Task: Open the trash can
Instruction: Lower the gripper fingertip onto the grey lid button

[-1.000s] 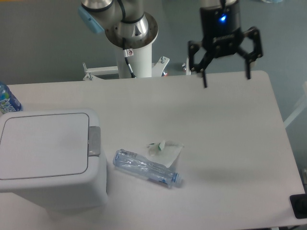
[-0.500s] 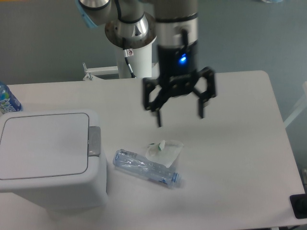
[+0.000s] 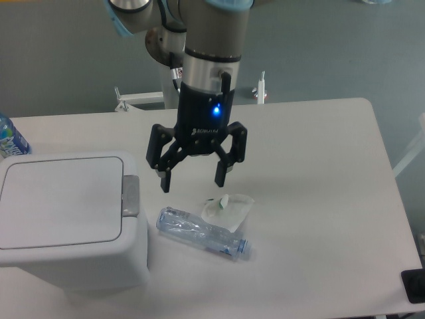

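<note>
The trash can (image 3: 66, 219) is a boxy white bin at the front left of the table. Its flat lid (image 3: 60, 199) lies shut. A grey push-button tab (image 3: 131, 196) sits on its right rim. My gripper (image 3: 192, 179) is open and empty, its fingers pointing down. It hangs above the table just right of the tab, its left fingertip (image 3: 165, 184) a short way from the tab.
A crushed clear plastic bottle (image 3: 202, 232) lies on the table right of the bin. A crumpled white wrapper (image 3: 228, 208) lies just behind it, under the gripper's right side. A blue-labelled bottle (image 3: 10, 138) stands at the far left edge. A dark object (image 3: 414, 286) sits at the front right corner.
The gripper has swept from the table's far right edge leftward and toward the front, coming down close to the bin's grey tab. It stayed open. Nothing else moved.
</note>
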`<action>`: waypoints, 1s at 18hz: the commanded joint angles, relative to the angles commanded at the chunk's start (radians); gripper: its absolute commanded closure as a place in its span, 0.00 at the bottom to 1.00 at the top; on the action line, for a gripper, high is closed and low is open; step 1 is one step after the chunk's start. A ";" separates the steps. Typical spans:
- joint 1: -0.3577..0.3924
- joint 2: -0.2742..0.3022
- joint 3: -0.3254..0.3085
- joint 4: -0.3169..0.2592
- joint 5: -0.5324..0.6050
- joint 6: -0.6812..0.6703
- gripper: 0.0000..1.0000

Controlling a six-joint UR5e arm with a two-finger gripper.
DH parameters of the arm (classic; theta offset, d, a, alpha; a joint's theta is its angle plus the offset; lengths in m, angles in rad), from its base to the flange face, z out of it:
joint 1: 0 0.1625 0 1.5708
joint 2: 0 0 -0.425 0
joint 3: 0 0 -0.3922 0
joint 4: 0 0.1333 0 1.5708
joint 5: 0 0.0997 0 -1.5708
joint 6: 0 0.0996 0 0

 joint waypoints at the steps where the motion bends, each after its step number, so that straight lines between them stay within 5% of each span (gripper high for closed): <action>1: 0.000 -0.005 -0.005 0.002 0.000 -0.005 0.00; 18: -0.026 -0.003 -0.025 0.008 0.008 -0.017 0.00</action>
